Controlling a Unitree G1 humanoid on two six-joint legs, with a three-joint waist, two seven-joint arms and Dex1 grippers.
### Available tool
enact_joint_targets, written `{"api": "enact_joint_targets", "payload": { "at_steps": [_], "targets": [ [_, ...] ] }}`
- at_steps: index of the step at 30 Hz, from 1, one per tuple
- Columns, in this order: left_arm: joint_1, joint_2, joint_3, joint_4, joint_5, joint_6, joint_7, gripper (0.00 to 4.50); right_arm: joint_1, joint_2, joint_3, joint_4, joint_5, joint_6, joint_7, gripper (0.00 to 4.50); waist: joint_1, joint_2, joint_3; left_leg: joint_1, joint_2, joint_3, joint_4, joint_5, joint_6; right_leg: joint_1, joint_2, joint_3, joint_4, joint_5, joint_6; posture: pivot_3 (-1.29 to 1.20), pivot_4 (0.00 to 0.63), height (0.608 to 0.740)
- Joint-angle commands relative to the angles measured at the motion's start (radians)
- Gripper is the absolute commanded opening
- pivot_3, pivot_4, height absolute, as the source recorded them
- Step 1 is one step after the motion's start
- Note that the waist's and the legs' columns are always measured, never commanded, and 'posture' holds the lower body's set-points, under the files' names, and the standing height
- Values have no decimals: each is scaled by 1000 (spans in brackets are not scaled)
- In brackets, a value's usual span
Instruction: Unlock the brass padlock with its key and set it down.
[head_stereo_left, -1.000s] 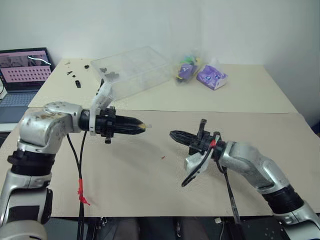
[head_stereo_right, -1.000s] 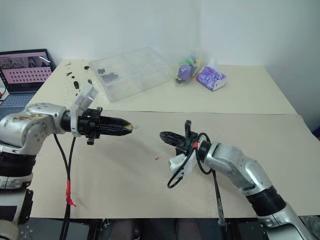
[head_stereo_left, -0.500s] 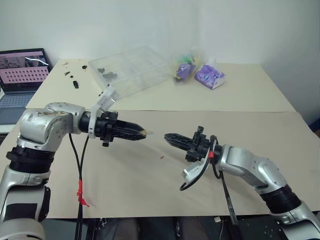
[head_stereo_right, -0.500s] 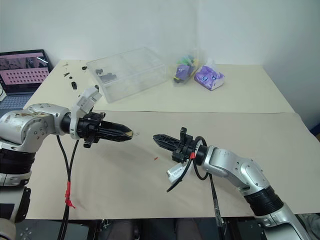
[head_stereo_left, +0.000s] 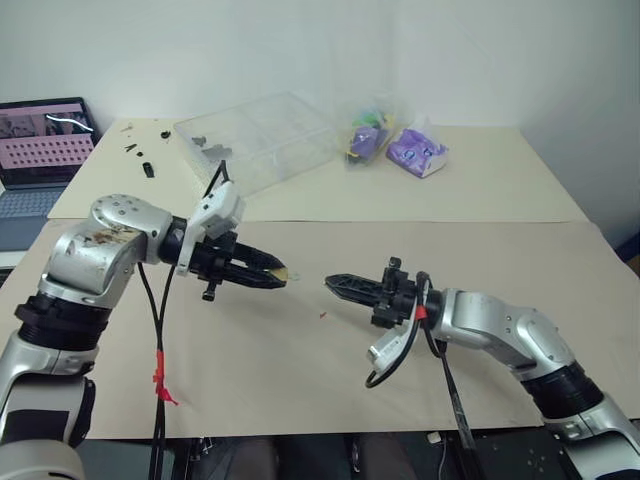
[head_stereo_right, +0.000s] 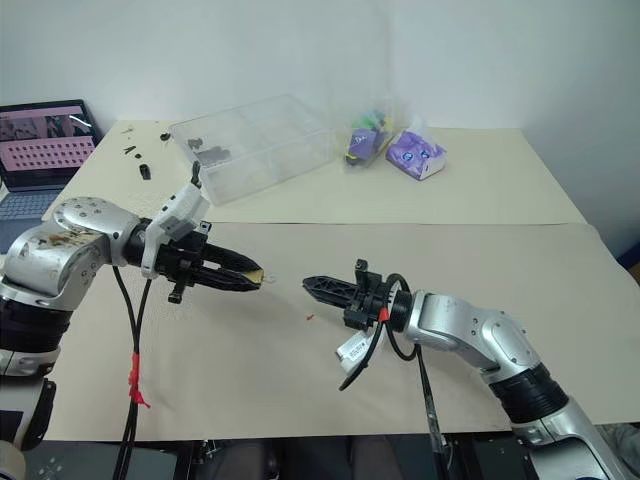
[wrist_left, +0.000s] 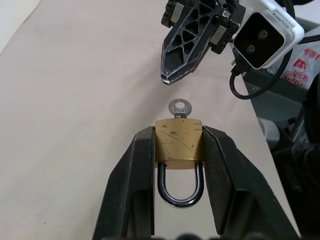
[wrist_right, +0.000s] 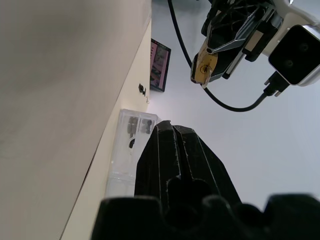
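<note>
You had the left gripper raised over the counter with its jaws pinching the brass padlock by its two flat sides, so the lock sat squarely between them near their tips, off the counter surface. The silver shackle looped back toward the root of the jaws and looked seated in the body, so I judged the lock not yet opened. The key was already in the keyhole, its round head poking out past the jaw tips toward your other arm; that much of the job was done. Just beyond the key head, apart from it and not touching, was the right gripper, its jaws pressed together into a single point and holding nothing. It aimed roughly at the key, tip to tip with the left one, with a small gap of bare counter showing between them. Below that gap, on the paper, lay a small red speck, clear of both sets of jaws. From there you had most of the work ahead: the right jaws would need to spread, close on the key head, and turn it until the shackle sprang free, then the left jaws would have to lower the lock to the counter and let go. The key head was small, so the approach looked fiddly.
</note>
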Motion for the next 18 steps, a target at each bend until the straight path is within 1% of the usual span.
{"api": "enact_joint_targets", "payload": {
  "at_steps": [1, 3, 5, 6, 7, 8, 10, 18],
  "targets": [
    [3, -1, 21, -44, 5, -34, 3, 851, -25, 5, -2, -2, -2, -16, -7, 37, 0, 0, 0, 0, 0, 0, 0, 0, 0, 0, 0, 0, 0, 0, 0, 0, 150, 740],
    [8, 0, 24, -52, 1, -31, 4, 851, -30, 10, -1, 2, 2, -15, -11, 37, -1, 0, 0, 0, 0, 0, 0, 0, 0, 0, 0, 0, 0, 0, 1, 0, 150, 740],
    [9, 0, 25, -52, 0, -30, 6, 851, -34, 16, -5, 8, 35, -11, -5, 617, -1, 0, 0, 0, 0, 0, 0, 0, 0, 0, 0, 0, 0, 1, 1, 0, 150, 740],
    [9, -1, 25, -51, -1, -28, 8, 851, -37, 18, -7, 8, 40, -10, -4, 771, -1, 0, 0, 0, 0, 0, 0, 0, 0, 0, 0, 0, 0, 1, 1, 0, 150, 740],
    [9, -1, 25, -51, 0, -28, 9, 851, -39, 17, -9, 6, 32, -10, -9, 1081, -1, 0, 0, 0, 0, 0, 0, 0, 0, 0, 0, 0, 0, 1, 1, 0, 150, 740],
    [9, -1, 25, -51, 0, -27, 9, 851, -42, 17, -11, 3, 15, -10, -18, 1522, -1, 0, 0, 0, 0, 0, 0, 0, 0, 0, 0, 0, 1, 1, 2, 0, 150, 740],
    [9, 0, 25, -51, -1, -26, 10, 851, -45, 16, -10, -1, -7, -5, -23, 2000, -1, 0, 0, 0, 0, 0, 0, 0, 0, 0, 0, 0, 1, 1, 2, 0, 150, 740],
    [8, -8, 21, -50, -1, -24, 17, 851, -46, 45, 5, -30, -10, 7, -3, 2000, -2, 0, 0, 0, 0, 0, 0, 0, 0, 0, 0, 0, 1, 2, 3, 0, 150, 740]
  ]
}}
